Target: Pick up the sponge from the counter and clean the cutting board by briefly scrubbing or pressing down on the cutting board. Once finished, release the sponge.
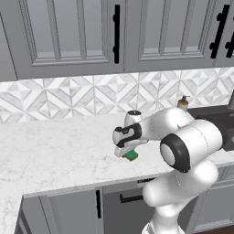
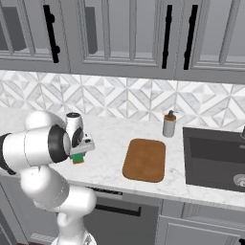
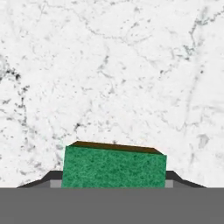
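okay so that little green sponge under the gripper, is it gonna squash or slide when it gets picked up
The sponge will probably squash a little: it looks like a soft two-layer block, green over a darker base. It seems light for its size, being far smaller than the cutting board. It lies flat on the smooth counter, so a push would likely slide it rather than tip it.

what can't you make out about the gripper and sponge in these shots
- Gripper fingertips: hand view, mostly covered by the small green-topped rectangular sponge; contact unclear.
- Sponge upper part: left base view, partly hidden under the white hand.
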